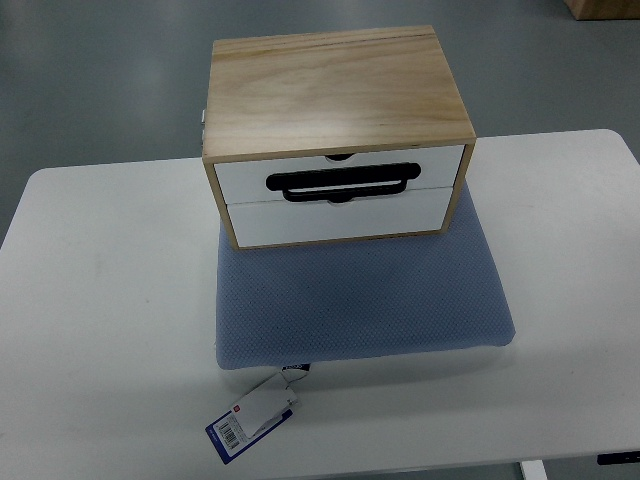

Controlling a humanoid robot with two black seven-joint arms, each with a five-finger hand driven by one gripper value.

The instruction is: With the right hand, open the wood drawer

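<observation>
Top view of the work area. A small wooden drawer cabinet (338,130) with a light, grained top panel stands on the far half of a blue-grey padded mat (360,300), which in turn lies on a white table (100,300). The cabinet's front faces the camera and carries two white drawer fronts, one above the other. The upper drawer (340,175) and the lower drawer (335,220) both sit flush with the wooden frame, that is, closed. A black bar handle (340,185) runs across the lower part of the upper drawer's front, just above the seam between the two fronts; a small dark finger notch shows at the top edge of each front (the lower one partly hidden behind the handle). Nearer the camera than the cabinet, the mat's front half lies bare. At the mat's near edge, left of centre, a white hang tag (252,420) with a blue border and a barcode rests on the table, tied to the mat by a short string. Beyond the table lies a grey floor (100,80). Neither robot hand appears in this view, so their finger state cannot be told.
</observation>
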